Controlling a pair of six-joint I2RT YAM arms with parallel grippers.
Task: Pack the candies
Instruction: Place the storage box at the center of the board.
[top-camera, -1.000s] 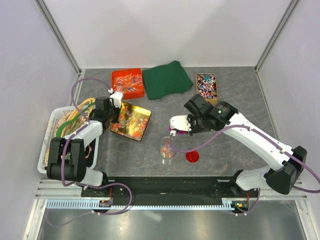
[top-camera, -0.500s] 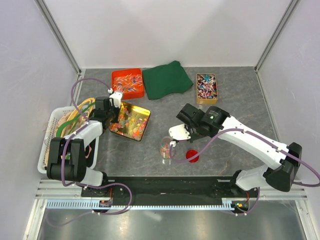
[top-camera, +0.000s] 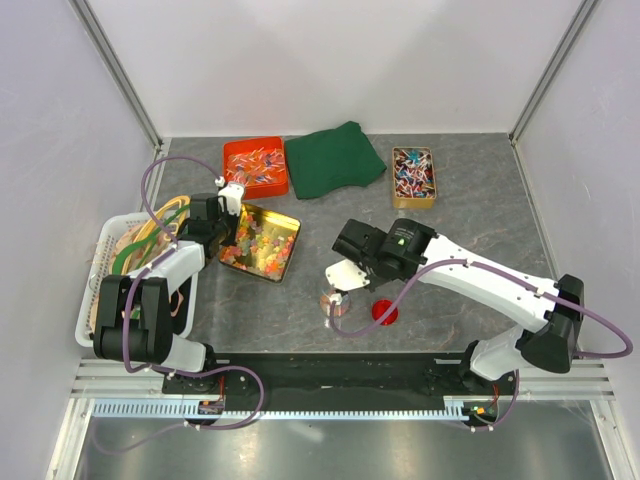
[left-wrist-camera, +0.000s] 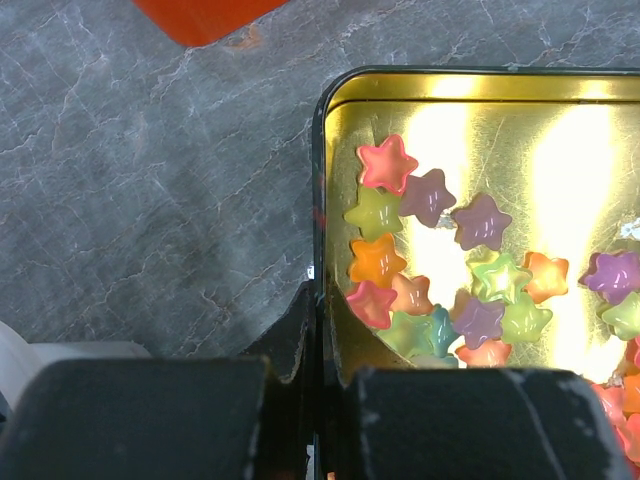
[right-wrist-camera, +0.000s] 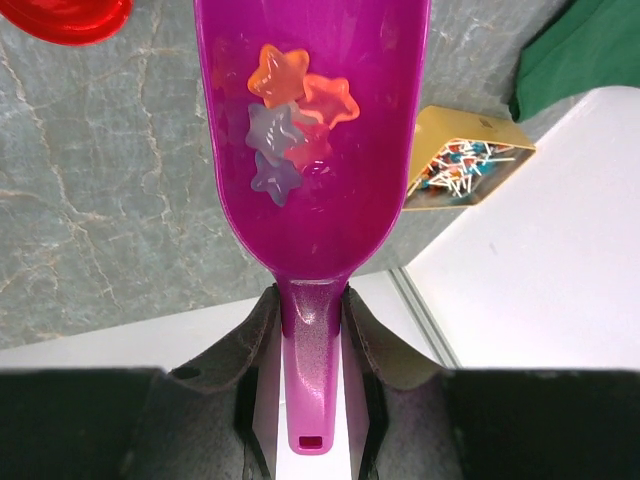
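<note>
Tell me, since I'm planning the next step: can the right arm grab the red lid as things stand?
Probably not yet. The red lid lies uncovered on the table close beside the right gripper, but its jaws are shut on the purple scoop carrying candies.

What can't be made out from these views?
Top view: the jar's back edge is hidden under the right gripper.
Right wrist: the scoop's front lip is cut off by the top edge.
Left wrist: the tin runs off the right edge; the left gripper hides its near end.
</note>
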